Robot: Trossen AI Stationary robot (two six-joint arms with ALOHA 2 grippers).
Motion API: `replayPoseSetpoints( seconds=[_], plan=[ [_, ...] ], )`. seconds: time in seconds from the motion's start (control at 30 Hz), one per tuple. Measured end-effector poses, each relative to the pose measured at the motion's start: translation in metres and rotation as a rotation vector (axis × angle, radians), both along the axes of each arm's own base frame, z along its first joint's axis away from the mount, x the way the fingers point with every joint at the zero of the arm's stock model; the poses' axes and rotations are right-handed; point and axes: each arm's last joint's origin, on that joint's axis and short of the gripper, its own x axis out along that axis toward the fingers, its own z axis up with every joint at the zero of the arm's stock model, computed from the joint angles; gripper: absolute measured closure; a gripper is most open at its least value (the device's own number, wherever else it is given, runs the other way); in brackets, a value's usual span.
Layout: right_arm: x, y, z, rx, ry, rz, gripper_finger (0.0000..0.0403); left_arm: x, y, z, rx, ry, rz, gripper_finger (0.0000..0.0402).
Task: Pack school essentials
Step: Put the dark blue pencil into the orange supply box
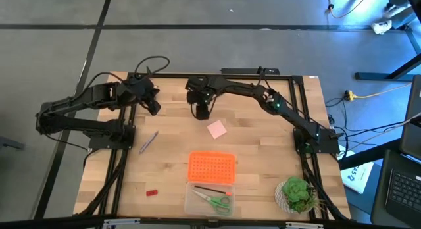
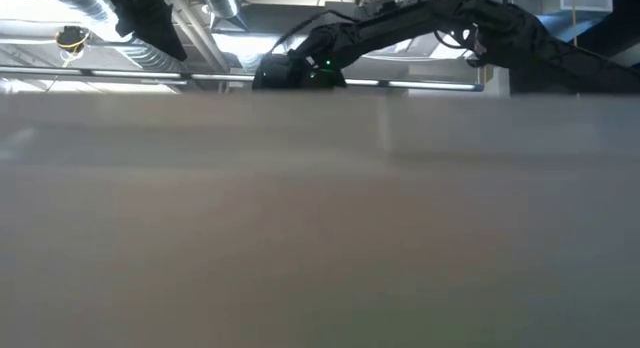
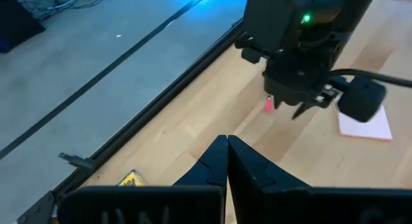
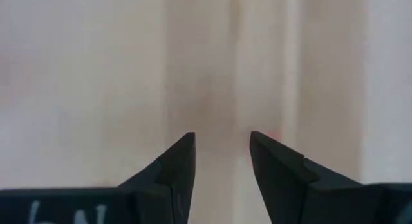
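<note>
Right claw (image 1: pixel 201 112) is at the far centre of the bench (image 1: pixel 263 156), pointing down at the wood, fingers (image 4: pixel 180 161) apart with a clear gap, nothing between them. A small red bit (image 3: pixel 268 104) sits on the wood just beside its tips in the left wrist view; can't tell what it is.

Left claw (image 1: pixel 152 105) hovers at the far left of the bench, fingers (image 3: pixel 215 161) pressed together, empty.

Task items:
- pink square pad (image 1: pixel 217 129): flat on the bench, just in front of the right claw, not touching it.
- purple pencil (image 1: pixel 148 141): lying loose left of centre, near the left arm base.
- tiny red block (image 1: pixel 152 191): near front left, well apart from the rest.
- green-handled scissors (image 1: pixel 215 201): inside the clear plastic box (image 1: pixel 191 201) at front centre.

Orange perforated lid (image 1: pixel 212 167) lies flat just behind the box, touching or nearly touching its edge. Potted plant (image 1: pixel 296 193) at front right.

Low view is mostly blocked by a blurred surface; only arm parts show above.
</note>
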Motion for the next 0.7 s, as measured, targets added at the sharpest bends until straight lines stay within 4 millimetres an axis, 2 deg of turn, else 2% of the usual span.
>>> replayPoseSetpoints(
  seconds=[0.37,0.7],
  plan=[
    [0.008,-0.004,-0.024,-0.054,0.013,-0.080,0.0253,-0.001,0.001,-0.001,-0.004,0.012,0.005,0.0401],
    [0.006,-0.005,-0.025,-0.072,0.043,-0.092,0.0259,-0.002,0.000,-0.002,-0.001,0.040,-0.005,0.0401]
  ],
)
